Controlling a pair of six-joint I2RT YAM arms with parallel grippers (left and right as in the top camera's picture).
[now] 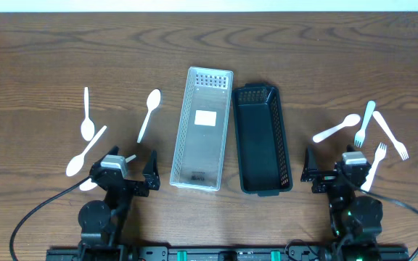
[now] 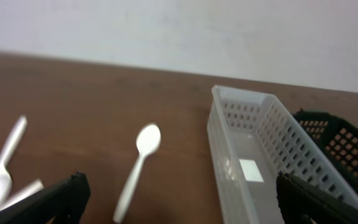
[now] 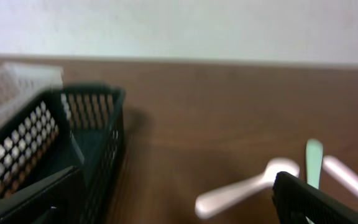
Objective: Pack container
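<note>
A white slotted basket [image 1: 191,156] and a black slotted basket [image 1: 260,145] stand side by side at the table's middle, both empty. White plastic spoons lie at the left: one [image 1: 149,112] near the white basket, two [image 1: 87,116] [image 1: 85,151] farther left. At the right lie a spoon [image 1: 336,128] and three forks [image 1: 365,123] [image 1: 390,134] [image 1: 374,167]. My left gripper [image 1: 125,172] [image 2: 179,199] is open and empty, raised at the front left. My right gripper [image 1: 336,172] [image 3: 176,199] is open and empty at the front right.
The left wrist view shows the near spoon [image 2: 143,158], the white basket [image 2: 219,137] and the black basket's edge [image 2: 337,143]. The right wrist view shows the black basket [image 3: 98,137], the spoon [image 3: 247,186] and a fork [image 3: 314,158]. Another white piece [image 1: 88,185] lies partly under the left arm.
</note>
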